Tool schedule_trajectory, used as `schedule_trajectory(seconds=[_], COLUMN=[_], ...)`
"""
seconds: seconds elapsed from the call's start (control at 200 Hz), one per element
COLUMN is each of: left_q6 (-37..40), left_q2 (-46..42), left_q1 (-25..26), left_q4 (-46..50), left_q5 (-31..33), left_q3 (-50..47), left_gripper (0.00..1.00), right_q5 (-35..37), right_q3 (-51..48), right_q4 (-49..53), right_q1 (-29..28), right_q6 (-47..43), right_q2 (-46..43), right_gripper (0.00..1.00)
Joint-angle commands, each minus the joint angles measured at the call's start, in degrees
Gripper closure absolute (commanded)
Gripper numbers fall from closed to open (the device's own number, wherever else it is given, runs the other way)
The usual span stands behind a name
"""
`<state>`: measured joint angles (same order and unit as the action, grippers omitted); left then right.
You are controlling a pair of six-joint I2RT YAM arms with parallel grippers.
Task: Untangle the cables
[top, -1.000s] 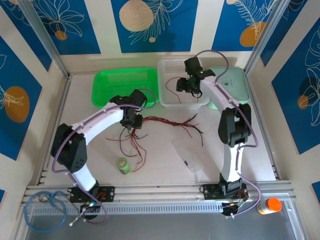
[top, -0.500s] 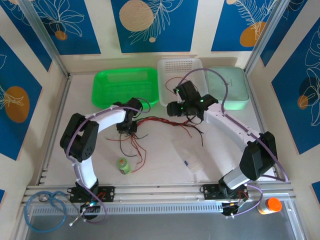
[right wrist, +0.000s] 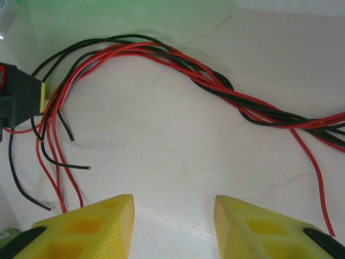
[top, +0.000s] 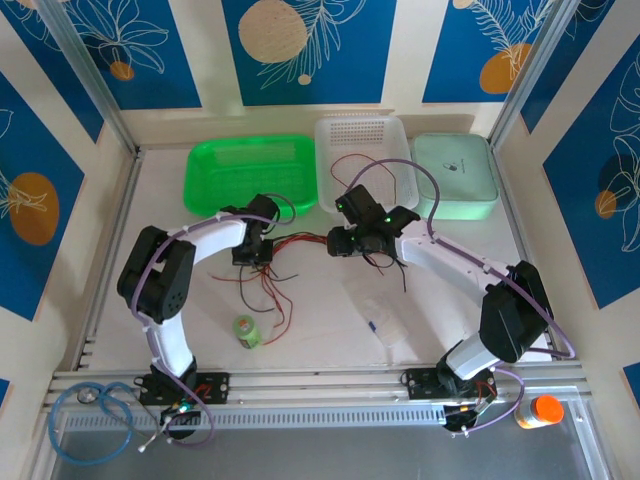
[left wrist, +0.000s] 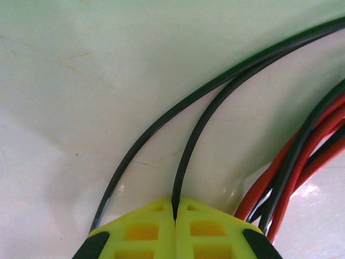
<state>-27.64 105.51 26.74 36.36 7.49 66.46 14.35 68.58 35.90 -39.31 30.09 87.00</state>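
Here, left fingers (left wrist: 145, 232) pinch one black cable (left wrist: 188, 145); right fingers (right wrist: 91, 226) stand apart over the table (right wrist: 161, 162).

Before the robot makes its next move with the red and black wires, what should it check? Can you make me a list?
1. Left jaws gripping something: ok, they are shut on one black cable.
2. Right jaws free: ok, they are open with nothing between them.
3. Right jaws lined up on the twist: not ok, the twisted red and black cables lie ahead of them, not between them.
4. Cables untangled: not ok, they cross and wind around each other.
5. Where the pinched black cable runs to: cannot tell, it leaves the left wrist view.
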Motion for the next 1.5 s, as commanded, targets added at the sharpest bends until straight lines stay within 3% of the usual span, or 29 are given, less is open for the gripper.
schedule_trajectory(seconds=[0.0, 0.65, 0.72, 0.89, 1.03, 1.301, 1.496], left_q6=[0.21, 10.85, 11.85, 14.91, 16.05, 16.29, 16.22], left_q2=[-0.47, -17.41, -17.84, -17.05, -16.44, -16.59, -16.31], left_q1=[-0.28, 4.63, 5.02, 6.23, 6.74, 6.92, 6.93], left_q4=[-3.3, 21.45, 23.26, 28.19, 30.03, 30.01, 30.77], left_q5=[-0.96, -6.01, -8.67, -11.85, -12.52, -12.01, -9.41], left_q3=[-1.09, 25.84, 29.76, 39.46, 44.79, 46.48, 48.6], left_gripper=[1.0, 1.0, 1.0, 1.0, 1.0, 1.0, 1.0], right_q5=[-1.22, -19.88, -21.11, -16.12, -14.46, -17.68, -20.06], right_q3=[-1.09, -4.53, -4.24, -4.05, -4.84, -1.62, -3.26], right_q4=[-0.54, -11.78, -14.75, -20.47, -28.35, -38.05, -42.93], right_q1=[0.0, 10.11, 9.2, 3.55, 3.26, 4.08, 3.63], right_q6=[1.12, 1.09, -3.23, -25.65, -36.58, -45.55, -45.18], right_q2=[-2.44, -4.64, -4.73, -4.16, -1.21, 9.71, 12.49], right_gripper=[0.56, 0.52, 0.49, 0.44, 0.44, 0.44, 0.45])
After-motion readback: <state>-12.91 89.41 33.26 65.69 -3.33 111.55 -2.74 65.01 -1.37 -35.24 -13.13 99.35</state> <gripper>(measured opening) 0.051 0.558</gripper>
